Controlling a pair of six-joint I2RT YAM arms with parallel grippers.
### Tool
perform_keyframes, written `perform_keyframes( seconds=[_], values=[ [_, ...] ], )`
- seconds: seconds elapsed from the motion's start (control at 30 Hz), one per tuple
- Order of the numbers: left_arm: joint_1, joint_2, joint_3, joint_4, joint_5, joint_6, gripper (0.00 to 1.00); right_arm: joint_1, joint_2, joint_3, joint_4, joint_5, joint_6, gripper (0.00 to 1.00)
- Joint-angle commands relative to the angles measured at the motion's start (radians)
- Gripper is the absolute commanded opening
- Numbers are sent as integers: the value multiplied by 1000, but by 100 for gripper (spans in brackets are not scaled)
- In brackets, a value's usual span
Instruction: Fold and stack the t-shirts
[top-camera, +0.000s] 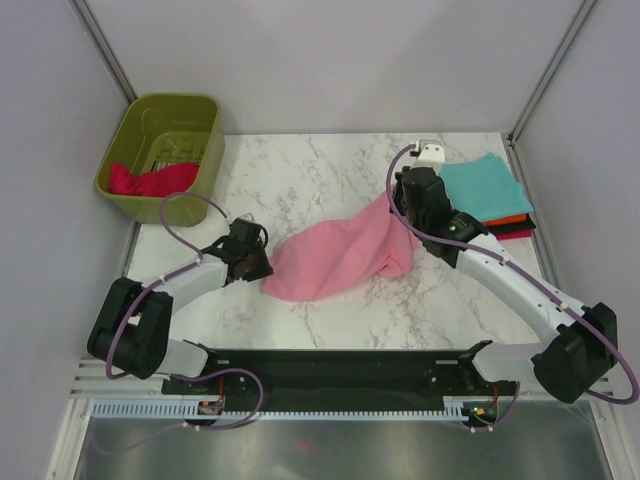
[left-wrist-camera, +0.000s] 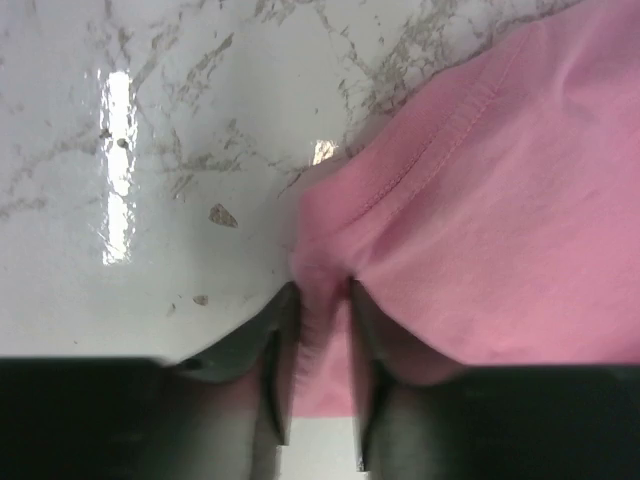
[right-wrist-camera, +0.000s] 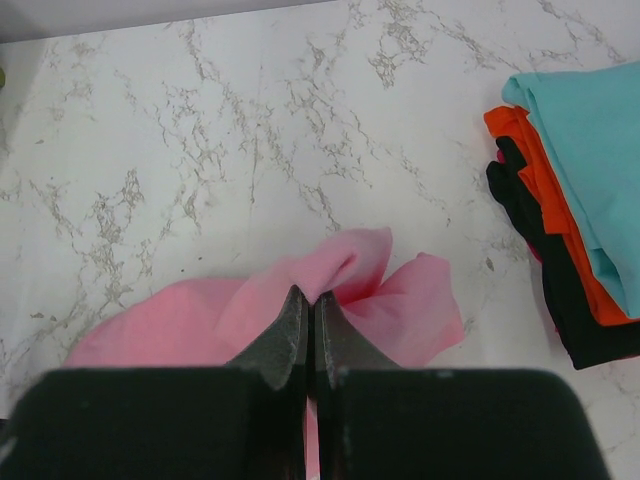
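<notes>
Closest to the camera in the overhead view, the left arm (top-camera: 130, 325) is rooted at seven o'clock and the right arm (top-camera: 575, 350) at five, both reaching in over the marble surface (top-camera: 320, 165). Far left, at ten o'clock, the olive basket (top-camera: 172, 98) holds the crimson t-shirt (top-camera: 150, 181), untouched.

Next comes the left gripper (top-camera: 262, 266), low at the nine o'clock end of the light pink t-shirt (top-camera: 340, 258). Its wrist view shows a ridge of hem bunched between the jaws, which press it from both sides. The shirt lies crumpled across the middle. Its one o'clock end is drawn up to the right gripper (top-camera: 398, 208), whose jaws are together on a thin pinch of cloth.

At two o'clock sits the folded stack: teal t-shirt (top-camera: 482, 185) on top, orange t-shirt (top-camera: 510, 218) and black t-shirt (top-camera: 515, 232) beneath.

The step in hand looks like spreading the pink shirt flat before folding: both ends are caught, yet the body is rumpled. The next move likely calls for the grippers to draw apart and lay the cloth smooth, without the shallow left pinch slipping.

The stack lies just beside the right gripper, so a swing toward three o'clock could nudge it. The basket stands well apart.
</notes>
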Motion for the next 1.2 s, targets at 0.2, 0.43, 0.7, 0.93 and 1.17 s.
perform_keyframes(
  seconds=[0.2,0.43,0.7,0.93,1.17],
  values=[
    [13,-102,-5,53,92,8,2,-1,-68,-20,43,-1,8,0],
    [11,-392,4,-8,75,-15,2,-1,-119,-28,35,10,-4,0],
    [11,-786,125,-206,7,-1,2,-1,-312,-61,22,-8,-12,0],
    [11,-941,297,-324,-70,-10,2,-1,-407,-48,5,-90,-5,0],
    [13,-1042,412,-375,-61,-19,2,-1,-479,40,-78,-205,-1,0]
  ],
)
